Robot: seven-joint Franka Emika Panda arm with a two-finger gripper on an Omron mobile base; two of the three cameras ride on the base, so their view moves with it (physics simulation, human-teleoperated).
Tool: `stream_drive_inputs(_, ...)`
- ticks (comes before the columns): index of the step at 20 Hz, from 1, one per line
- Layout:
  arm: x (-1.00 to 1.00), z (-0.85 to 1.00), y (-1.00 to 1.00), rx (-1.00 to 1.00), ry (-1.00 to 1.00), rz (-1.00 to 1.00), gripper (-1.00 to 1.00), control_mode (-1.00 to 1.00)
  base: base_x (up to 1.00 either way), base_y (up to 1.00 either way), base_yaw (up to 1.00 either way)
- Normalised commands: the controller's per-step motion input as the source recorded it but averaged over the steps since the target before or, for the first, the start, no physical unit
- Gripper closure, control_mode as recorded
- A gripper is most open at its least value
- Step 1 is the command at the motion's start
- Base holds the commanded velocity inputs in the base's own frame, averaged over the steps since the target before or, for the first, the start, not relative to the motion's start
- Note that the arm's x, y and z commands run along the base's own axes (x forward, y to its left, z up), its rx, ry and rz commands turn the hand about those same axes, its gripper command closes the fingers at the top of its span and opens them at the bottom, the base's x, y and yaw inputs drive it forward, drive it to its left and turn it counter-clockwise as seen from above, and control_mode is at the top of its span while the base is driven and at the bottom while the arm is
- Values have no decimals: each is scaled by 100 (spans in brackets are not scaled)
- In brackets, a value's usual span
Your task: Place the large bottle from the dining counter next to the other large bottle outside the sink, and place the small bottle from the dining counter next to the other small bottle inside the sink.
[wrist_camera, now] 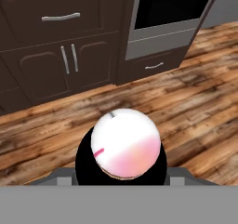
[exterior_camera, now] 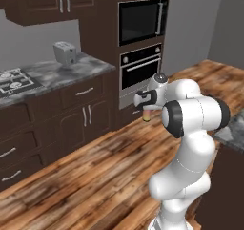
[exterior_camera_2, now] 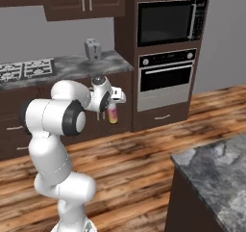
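**Small bottle carried past the wall oven**

The wall oven (exterior_camera_2: 168, 79) stands in dark cabinetry beyond a wood floor (exterior_camera: 86, 176). Left of the oven, a toaster (exterior_camera_2: 92, 48) sits on the marbled counter (exterior_camera: 62, 71). In front of the oven, the gripper (exterior_camera_2: 109, 111) hangs above the floor, jaws closed on the small pink-to-yellow bottle (exterior_camera_2: 113, 114).

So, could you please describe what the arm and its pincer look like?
The arm is glossy white, built of rounded, bulbous segments with dark bands at the joints. A small grey cap tops the wrist. The pincer has a white body with a dark panel and two small light fingers. No cables or markings are visible.
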Motion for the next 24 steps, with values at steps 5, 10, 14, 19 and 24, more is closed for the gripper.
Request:
stream_drive_inputs(5,0,0,0,0,0,0,100,100,38,52,-34)
stream_drive_inputs(10,0,0,0,0,0,0,100,100,28,46,-34)
stream_drive_inputs(14,0,0,0,0,0,0,100,100,28,46,-32)
stream_drive_inputs(19,0,0,0,0,0,0,100,100,29,48,-33)
stream_drive_inputs(24,0,0,0,0,0,0,100,100,31,48,-34)
